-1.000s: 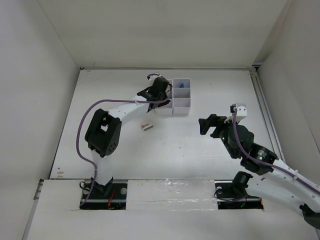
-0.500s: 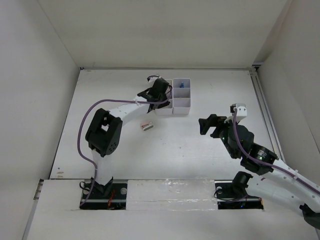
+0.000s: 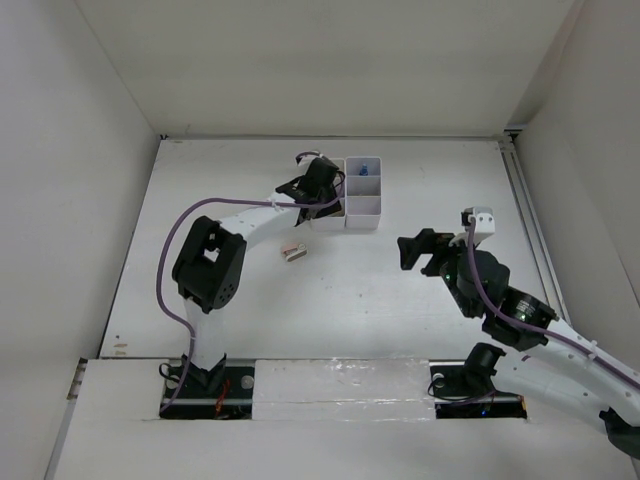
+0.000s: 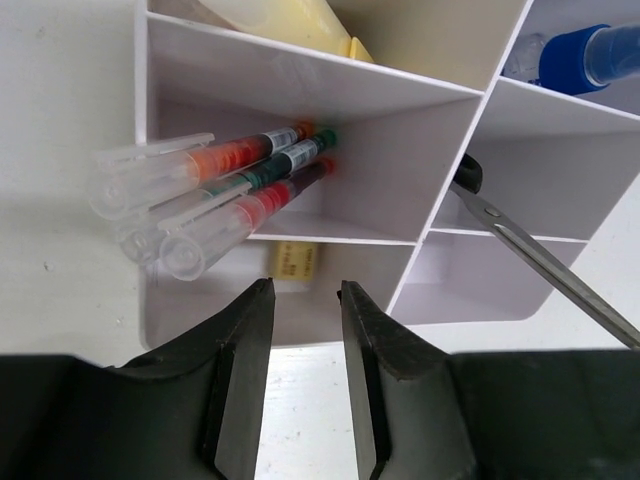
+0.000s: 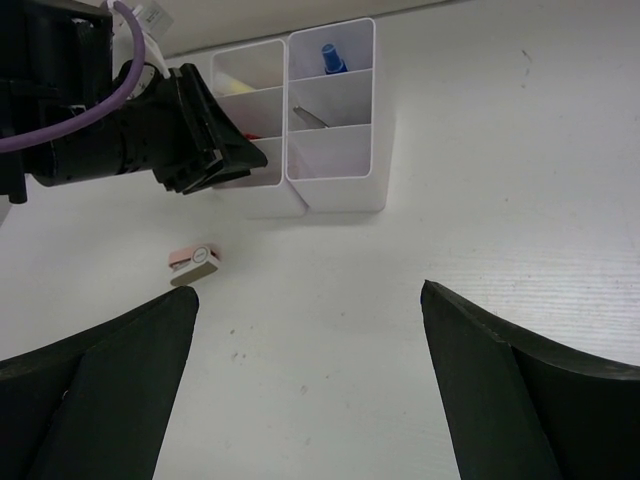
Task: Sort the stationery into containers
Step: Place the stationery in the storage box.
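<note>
The white containers [image 3: 362,207] stand at the back middle of the table. My left gripper [image 3: 318,178] hovers over their near-left compartment. In the left wrist view its jaws [image 4: 307,290] are slightly open with nothing between them, and a small yellow eraser [image 4: 295,262] lies in the compartment beyond the tips. Orange, green and red pens [image 4: 215,185] fill the compartment behind it, with a pale yellow bottle [image 4: 290,20] in the one beyond. Scissors [image 4: 540,262] and a blue-capped bottle [image 4: 585,55] sit in the other column. A small pink stapler [image 3: 292,251] lies on the table. My right gripper [image 3: 418,250] hangs wide open and empty.
White walls close in the table on the left, back and right. In the right wrist view the containers [image 5: 335,190] and the pink stapler [image 5: 194,263] lie ahead of my right gripper [image 5: 308,292], with the left arm's black wrist [image 5: 150,140] over the containers' left column.
Almost nothing has shifted in the top view: the left arm's elbow has crept slightly right. The right arm and the pink stapler stay put.
</note>
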### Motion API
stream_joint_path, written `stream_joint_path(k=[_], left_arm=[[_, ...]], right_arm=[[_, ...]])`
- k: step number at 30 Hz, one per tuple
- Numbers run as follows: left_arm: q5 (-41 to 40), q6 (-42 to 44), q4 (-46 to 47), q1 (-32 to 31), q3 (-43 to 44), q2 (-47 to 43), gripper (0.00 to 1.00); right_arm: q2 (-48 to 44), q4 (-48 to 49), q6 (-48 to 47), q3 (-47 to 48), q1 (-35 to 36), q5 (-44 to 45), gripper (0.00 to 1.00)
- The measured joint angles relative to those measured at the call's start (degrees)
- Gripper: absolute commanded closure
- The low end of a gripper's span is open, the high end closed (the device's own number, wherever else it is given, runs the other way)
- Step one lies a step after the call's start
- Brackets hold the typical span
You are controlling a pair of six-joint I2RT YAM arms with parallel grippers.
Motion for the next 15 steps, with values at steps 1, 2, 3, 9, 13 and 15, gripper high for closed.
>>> stream_joint_path(k=[1,2,3,9,13,15], left_arm=[[0.11,0.0,-0.02,-0.02,0.0,-0.02,0.71],[0.35,0.0,0.0,-0.07,0.0,-0.13,0.69],[0.55,0.02,-0.07,-0.11,0.0,-0.28,0.67],[1.01,0.02,-0.9,-0.37,0.0,-4.87,0.58],[0.55,0.07,-0.94,-0.42,-0.79,-10.73,0.34],[-0.17,0.02,-1.29,-0.42,-1.95,-14.29,0.17]], right_arm=[[0.0,0.02,0.0,0.0,0.0,-0.11,0.01],[0.04,0.0,-0.02,0.0,0.0,-0.2,0.01],[0.11,0.02,-0.02,0.0,0.0,-0.31,0.01],[0.92,0.07,-0.24,0.0,0.0,-1.88,0.01],[2.03,0.42,-0.94,0.0,0.0,-3.65,0.01],[2.91,0.5,-1.11,0.0,0.0,-4.44,0.01]])
